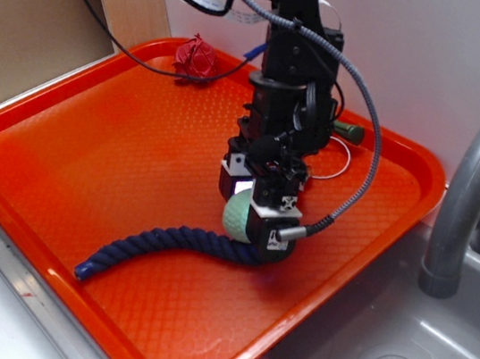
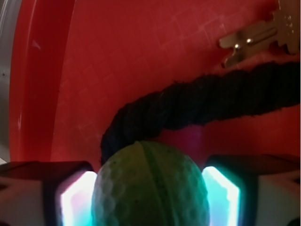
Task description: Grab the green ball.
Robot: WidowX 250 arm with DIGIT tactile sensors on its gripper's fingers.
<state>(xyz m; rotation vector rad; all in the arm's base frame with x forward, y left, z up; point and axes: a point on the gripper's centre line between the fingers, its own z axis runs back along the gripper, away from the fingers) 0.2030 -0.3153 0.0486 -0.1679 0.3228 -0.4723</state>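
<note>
The green ball (image 1: 237, 214) is a pale mint, dimpled ball with a groove. It sits between the two fingers of my gripper (image 1: 254, 211) over the orange tray (image 1: 120, 135). In the wrist view the ball (image 2: 150, 186) fills the gap between the two glowing pads (image 2: 77, 200), touching both sides. The gripper is shut on the ball, just above a dark blue rope (image 1: 158, 247) that curves beneath it.
The rope also crosses the wrist view (image 2: 197, 101). A dark red wrinkly lump (image 1: 195, 58) lies at the tray's back. A brass key (image 2: 258, 35) lies beyond the rope, and a key ring (image 1: 339, 154) behind the arm. A grey sink with a faucet (image 1: 472, 196) stands at the right.
</note>
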